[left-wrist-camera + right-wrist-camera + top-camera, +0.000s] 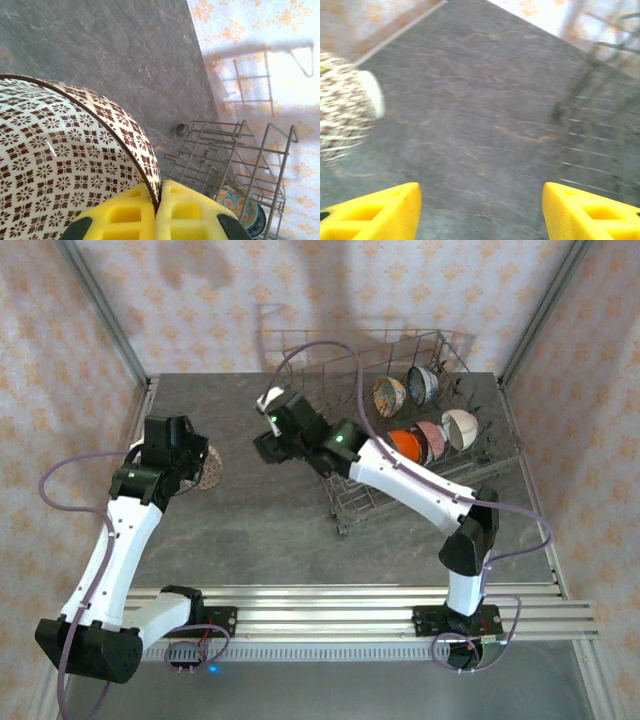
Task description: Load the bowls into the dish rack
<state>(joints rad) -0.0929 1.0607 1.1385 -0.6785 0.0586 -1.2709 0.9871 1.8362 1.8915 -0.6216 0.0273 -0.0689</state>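
Grey table (250,530), top view. The dish rack (345,495), a wire basket, takes up the upper right of the frame. Five bowls stand on edge between its tines. The back row holds a tan-patterned bowl (388,392) and a blue-patterned bowl (422,383). The front row holds an orange bowl (407,443), a pinkish bowl (432,437) and a cream bowl (458,427), set close together.

A sixth, the brown-patterned bowl (207,468), is at centre left, well apart from the rack. The left gripper (185,465) holds it. In the left wrist view the yellow pads are clamped on its rim (157,210), one inside and one outside, with the rack (235,160) at lower right.

The right gripper (268,445) hangs at upper centre, between the held bowl and the rack. In its wrist view its fingers (375,210) stand apart with nothing between them. The brown-patterned bowl (345,115) lies at the left edge and the blurred rack (600,125) at the right.

Judgement: loading is mostly done. What is left, as far as can be seen, is to bring the held bowl across and seat it between free tines.
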